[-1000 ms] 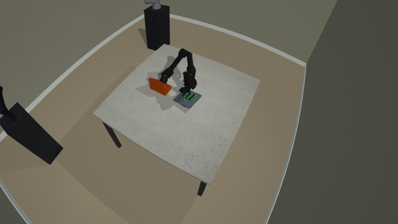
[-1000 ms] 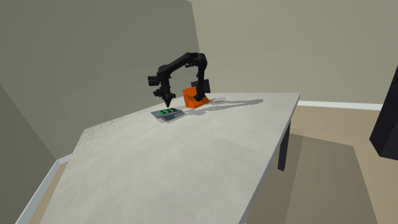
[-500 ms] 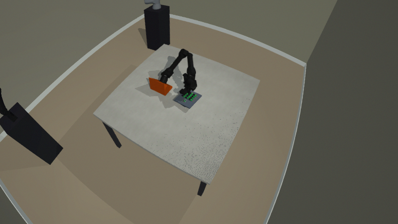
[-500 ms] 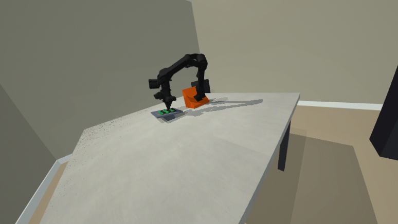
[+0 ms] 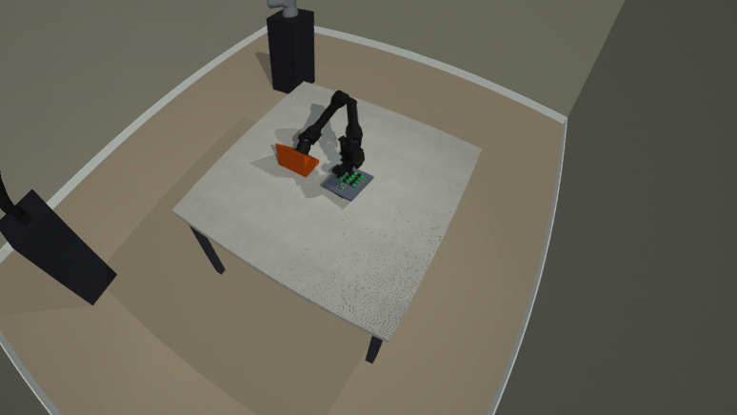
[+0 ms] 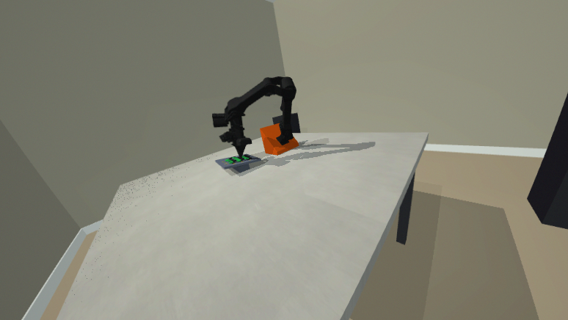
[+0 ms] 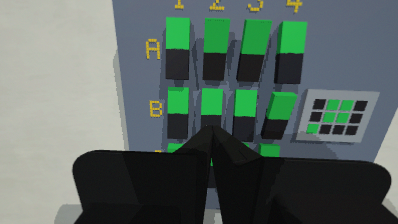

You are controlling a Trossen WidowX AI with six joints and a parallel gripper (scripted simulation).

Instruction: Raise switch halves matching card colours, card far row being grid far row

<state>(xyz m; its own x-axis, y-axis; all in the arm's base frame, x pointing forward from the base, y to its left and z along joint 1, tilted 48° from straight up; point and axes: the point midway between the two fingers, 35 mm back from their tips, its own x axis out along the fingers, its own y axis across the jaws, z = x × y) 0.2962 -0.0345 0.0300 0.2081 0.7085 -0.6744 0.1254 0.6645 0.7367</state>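
One pale table [image 5: 288, 227] [image 6: 238, 238] [image 7: 50, 100] spreads out under the panel, the biggest thing in play. Dark pedestals [image 5: 292, 51] [image 5: 56, 247] [image 6: 552, 170] stand off its edges, well apart from the panel. And the black arm [image 5: 322, 118] [image 6: 258, 93] arches up and over, its wrist bent down above the panel! Near the panel, around the arm's foot, sits an orange stand [image 5: 292, 160] [image 6: 268, 139].

Now the blue-grey panel [image 5: 351, 194] [image 6: 219, 161] [image 7: 140, 75] itself, up on the table, tilted. Down at the panel comes the gripper [image 5: 340, 169] [image 6: 241, 155] [image 7: 211, 132], jaws fully closed, nothing between them, tips over the second column, around the near edge of row B; whether they touch a switch, I cannot tell.

Right of the grid on the panel, here's the card [image 5: 341, 187] [image 7: 340, 116]: dark, green, green, dark in the far row; the same in the middle; green and three darks nearest. Smallest of all, the green-and-dark switches [image 5: 353, 178] [image 6: 238, 159] [image 7: 217, 47]: rows A and B show four each on the panel, while row C is mostly hidden behind the fingers.
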